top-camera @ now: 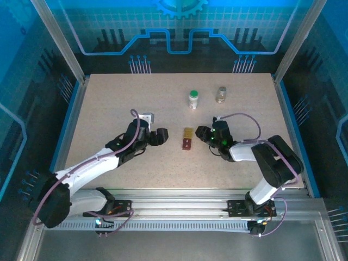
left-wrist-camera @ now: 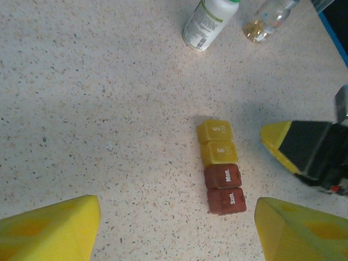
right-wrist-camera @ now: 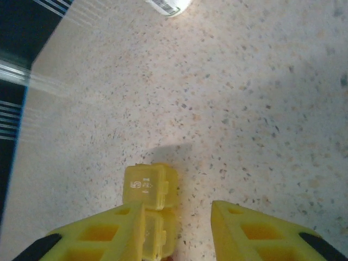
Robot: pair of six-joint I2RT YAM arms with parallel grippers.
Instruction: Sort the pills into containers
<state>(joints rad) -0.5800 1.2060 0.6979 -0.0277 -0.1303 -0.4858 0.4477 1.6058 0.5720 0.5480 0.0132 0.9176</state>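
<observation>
The pills are a short strip (top-camera: 187, 138) of small lidded pieces lying flat mid-table. Two are yellow (left-wrist-camera: 216, 142) and two are red-brown (left-wrist-camera: 224, 187), marked Mon. and Sun. My left gripper (top-camera: 161, 136) is just left of the strip and stands open (left-wrist-camera: 176, 234), with the red end near its right finger. My right gripper (top-camera: 202, 133) is close on the strip's right side. Its jaws (right-wrist-camera: 179, 236) are apart over bare table, and its left finger (right-wrist-camera: 103, 234) overlaps a yellow piece (right-wrist-camera: 148, 186). The white green-capped bottle (top-camera: 193, 98) and the clear vial (top-camera: 221, 94) stand upright behind.
A small pale square plate is fixed to the left arm's wrist. Blue rails (top-camera: 69, 122) edge the table on both sides. Both bottles (left-wrist-camera: 209, 22) (left-wrist-camera: 266, 19) are a short way beyond the strip. The right gripper's finger (left-wrist-camera: 274, 138) reaches in from the right in the left wrist view.
</observation>
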